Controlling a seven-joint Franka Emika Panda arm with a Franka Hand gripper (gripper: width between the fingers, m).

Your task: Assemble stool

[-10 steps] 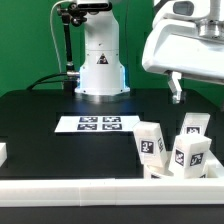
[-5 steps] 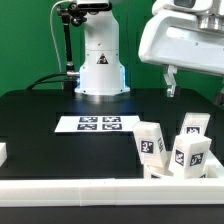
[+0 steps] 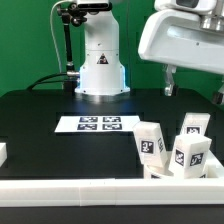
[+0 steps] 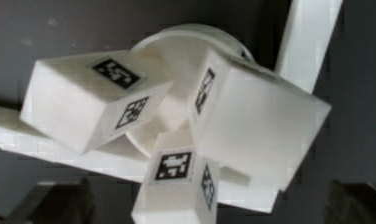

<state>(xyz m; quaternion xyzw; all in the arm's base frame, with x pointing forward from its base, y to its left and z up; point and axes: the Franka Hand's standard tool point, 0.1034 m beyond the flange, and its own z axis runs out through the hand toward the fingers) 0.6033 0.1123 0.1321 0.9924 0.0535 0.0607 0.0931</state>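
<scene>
- The gripper (image 3: 194,88) hangs in the upper right of the exterior view, in the air and well apart from every part. Its jaws are spread wide and grasp nothing.
- One finger (image 3: 168,82) shows plainly against the green backdrop. The other is cut by the frame's right edge.
- The stool's joined seat and legs crowd the lower right of the exterior view on the black table (image 3: 40,120).
- The left leg (image 3: 150,143), the front leg (image 3: 190,153) and the rear leg (image 3: 195,124) are white blocks. Each shows a black-and-white square tag.
- The three legs stand close together. Whether they touch each other cannot be told from this view.
- The wrist view looks down on the same cluster, with tagged blocks leaning away from one another. A rounded white piece, probably the seat (image 4: 194,45), is partly covered by them.
- The border rail (image 3: 90,190) runs along the bottom of the exterior view, just in front of the legs.
- The marker board (image 3: 100,123) lies flat at the centre of the table, to the left of the legs and apart from them.
- The robot base (image 3: 100,65) stands at top centre, behind the marker board.
- A small white block (image 3: 3,152) sits at the left edge of the frame, far from the legs.
</scene>
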